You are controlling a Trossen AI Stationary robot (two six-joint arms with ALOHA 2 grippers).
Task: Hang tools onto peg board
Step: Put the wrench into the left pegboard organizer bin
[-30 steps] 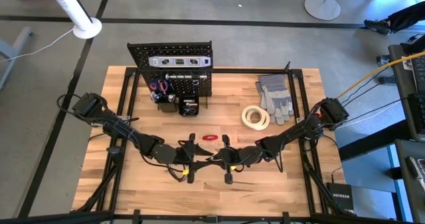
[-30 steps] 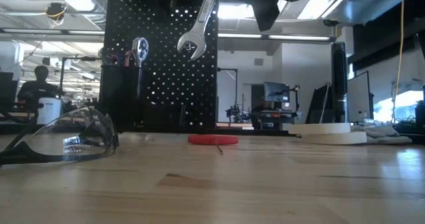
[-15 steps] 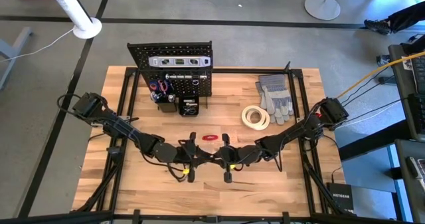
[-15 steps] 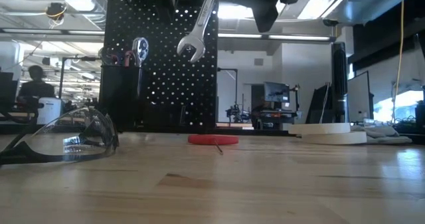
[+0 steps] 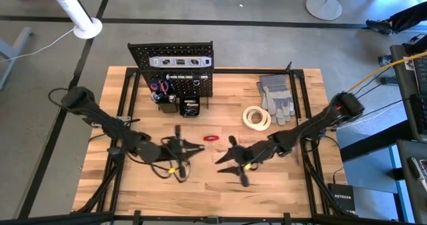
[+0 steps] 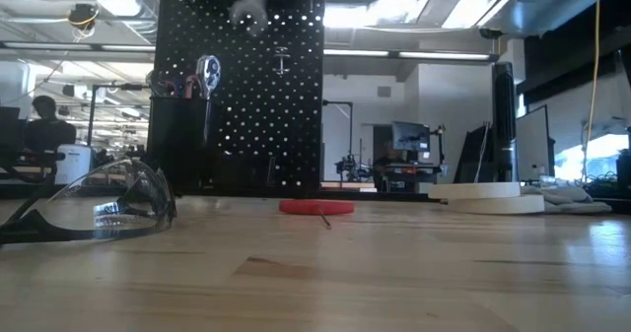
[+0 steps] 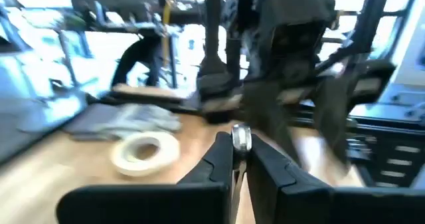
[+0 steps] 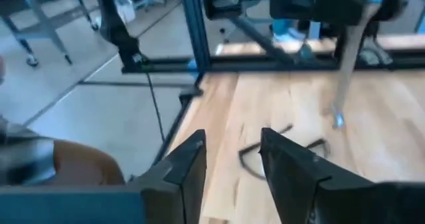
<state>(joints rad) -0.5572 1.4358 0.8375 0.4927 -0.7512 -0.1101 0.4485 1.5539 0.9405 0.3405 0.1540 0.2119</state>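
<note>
Wrench [image 7: 240,137] now swung aside in left jaws' pinch; right jaws apart, empty, safety glasses [image 8: 282,147] beyond.

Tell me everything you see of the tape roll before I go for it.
The tape roll is a cream-white ring with an open centre, paper-like in look. It lies flat on the wooden table, right of the peg board and just beside the grey gloves; whether it touches them cannot be told. From table height it shows as two flat rolls, stacked a little askew. Nothing grips them or rests on top.
</note>
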